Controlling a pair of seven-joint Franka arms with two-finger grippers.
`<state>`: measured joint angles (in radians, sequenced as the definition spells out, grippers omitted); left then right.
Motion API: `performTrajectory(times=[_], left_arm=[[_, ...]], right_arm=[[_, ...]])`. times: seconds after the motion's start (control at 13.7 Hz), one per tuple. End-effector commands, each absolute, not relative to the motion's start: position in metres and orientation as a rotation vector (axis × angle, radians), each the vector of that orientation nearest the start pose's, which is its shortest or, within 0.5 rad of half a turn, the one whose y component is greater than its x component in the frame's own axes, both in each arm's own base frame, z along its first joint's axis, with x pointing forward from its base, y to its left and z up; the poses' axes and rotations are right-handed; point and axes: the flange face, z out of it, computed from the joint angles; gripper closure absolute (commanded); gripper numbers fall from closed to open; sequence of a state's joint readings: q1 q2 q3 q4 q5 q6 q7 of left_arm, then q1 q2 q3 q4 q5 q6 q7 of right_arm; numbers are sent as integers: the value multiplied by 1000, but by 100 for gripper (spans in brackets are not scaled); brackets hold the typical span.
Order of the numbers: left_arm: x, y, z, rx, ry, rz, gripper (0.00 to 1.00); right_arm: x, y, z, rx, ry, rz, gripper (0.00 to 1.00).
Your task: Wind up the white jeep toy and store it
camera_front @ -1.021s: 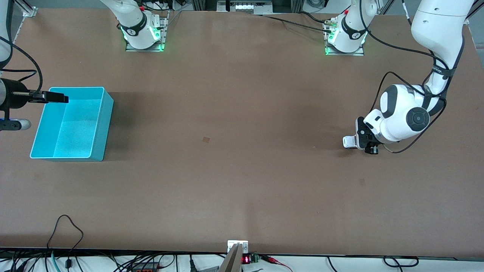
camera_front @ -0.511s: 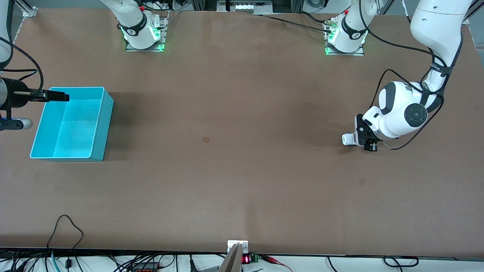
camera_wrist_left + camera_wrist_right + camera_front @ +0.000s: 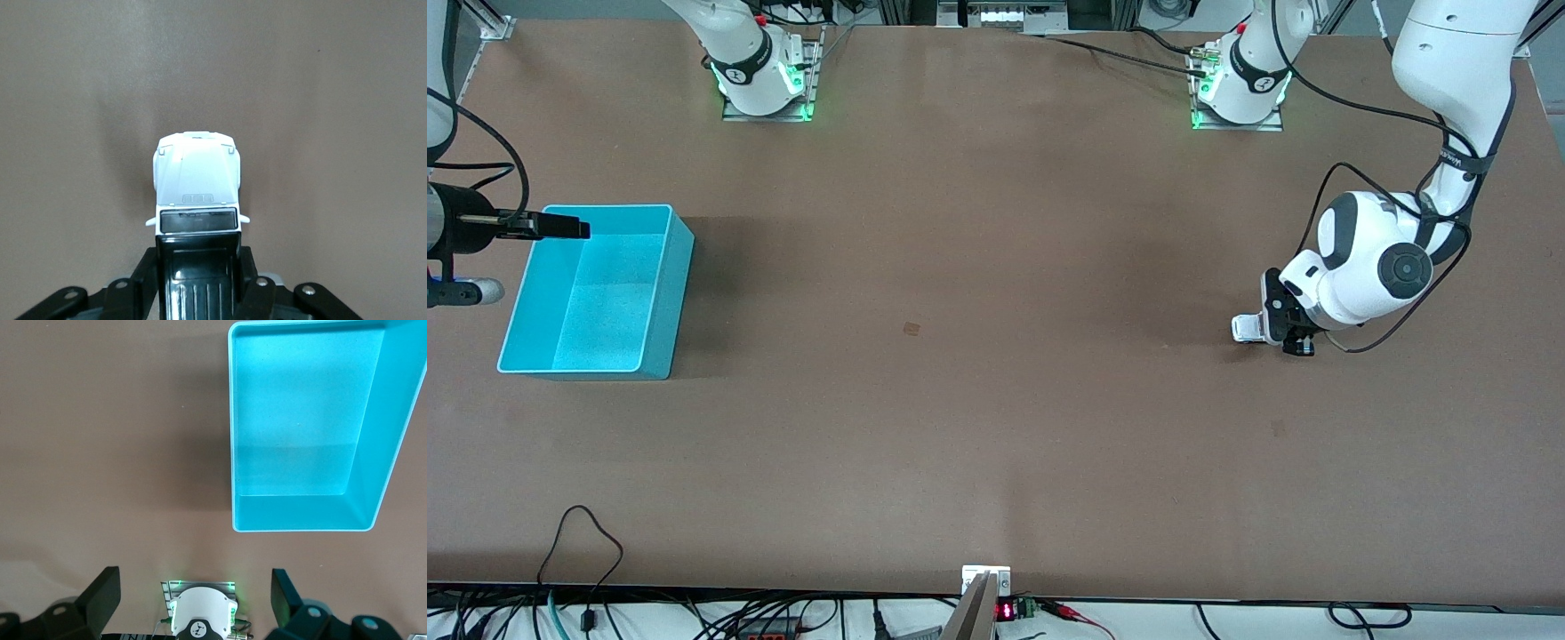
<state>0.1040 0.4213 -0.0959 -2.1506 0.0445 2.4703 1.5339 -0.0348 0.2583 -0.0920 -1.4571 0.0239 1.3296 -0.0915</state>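
1. The left gripper's [image 3: 1279,325] fingers [image 3: 148,267] are clamped on the sides of the white jeep toy [image 3: 196,193], down at the table [image 3: 996,373] near the left arm's end.
2. The right gripper [image 3: 560,229] waits with jaws spread wide, over the rim of the turquoise bin [image 3: 672,293].
3. The bin holds nothing.

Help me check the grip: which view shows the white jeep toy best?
The left wrist view: the white jeep toy fills the centre, clamped in the left gripper. The front view shows only a small white end; the right wrist view shows none.
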Motion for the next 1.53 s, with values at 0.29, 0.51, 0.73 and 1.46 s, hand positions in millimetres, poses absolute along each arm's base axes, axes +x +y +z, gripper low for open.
performTrajectory(times=[0.29,0.51,0.73,1.46], left_arm=[[555,22,171,-2305,2236,120,77],[556,40,168,-2303,2218,136,77],[556,51,159,-2327,2208,148,77],[559,104,143,-2262,2263,181,77]], right_arm=[[589,-67,511,-3023,55,600,0],[589,-65,511,-3022,50,600,0],[589,-65,511,-3021,50,602,0],[589,-61,511,-3024,52,604,0]])
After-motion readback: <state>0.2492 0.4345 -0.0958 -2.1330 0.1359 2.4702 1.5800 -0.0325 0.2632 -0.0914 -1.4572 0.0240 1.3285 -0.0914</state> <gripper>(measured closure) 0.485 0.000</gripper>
